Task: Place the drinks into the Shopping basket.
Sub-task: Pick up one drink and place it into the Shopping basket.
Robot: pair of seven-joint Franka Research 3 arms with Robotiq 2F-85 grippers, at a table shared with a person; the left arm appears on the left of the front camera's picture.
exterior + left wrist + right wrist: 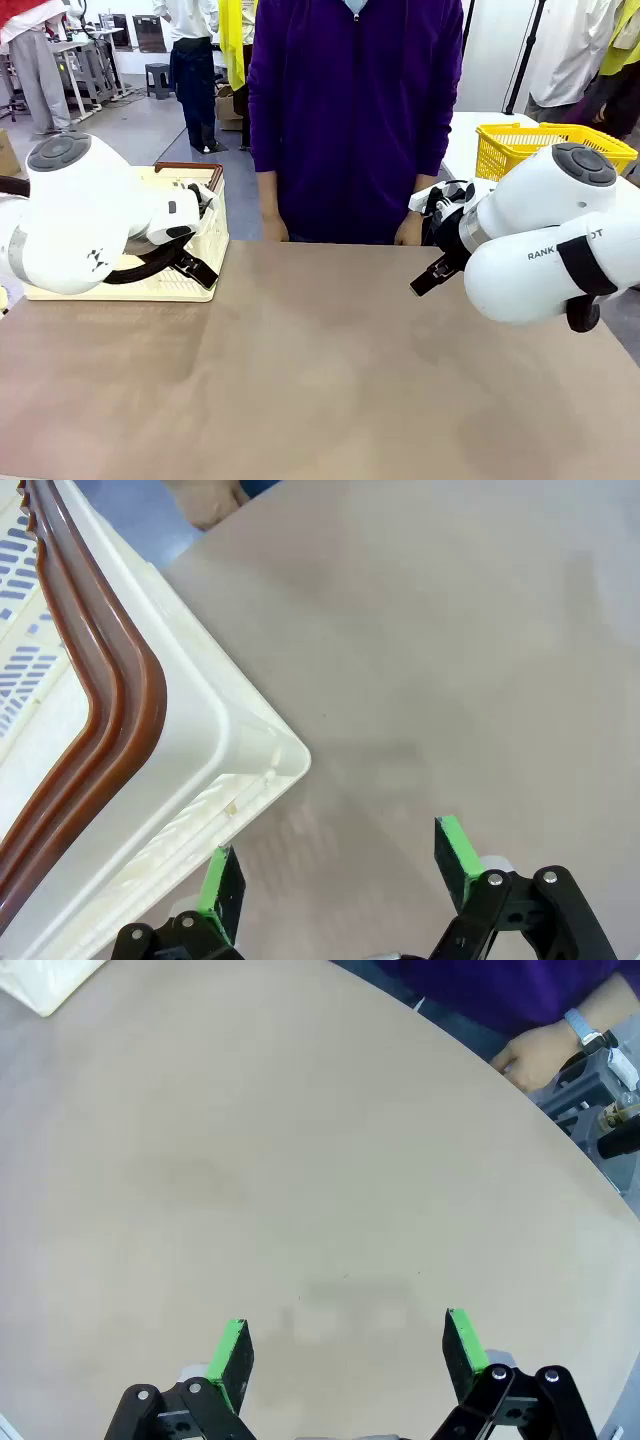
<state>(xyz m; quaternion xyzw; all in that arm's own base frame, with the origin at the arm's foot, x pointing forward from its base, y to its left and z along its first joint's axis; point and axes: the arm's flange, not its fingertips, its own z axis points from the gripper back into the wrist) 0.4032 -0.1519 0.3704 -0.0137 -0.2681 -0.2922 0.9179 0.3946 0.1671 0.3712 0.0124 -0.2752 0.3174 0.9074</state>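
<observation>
The drinks are out of view. The Shopping basket (185, 245), cream-white with a dark brown rim, stands at the table's far left, partly behind my left arm. In the left wrist view its near corner (250, 740) lies just left of and above my left gripper (335, 855), which is open and holds nothing. In the front view the left gripper (195, 268) hangs right beside the basket's side. My right gripper (345, 1335) is open over bare tabletop with nothing between its fingers. In the front view the right gripper (432, 277) hovers at the right, near the far edge.
A person in a purple top (355, 110) stands at the far edge with both hands at the table; one hand (520, 1055) wears a wristband. A yellow mesh basket (520, 145) sits on another table at back right. The brown tabletop (300, 380) spreads between the arms.
</observation>
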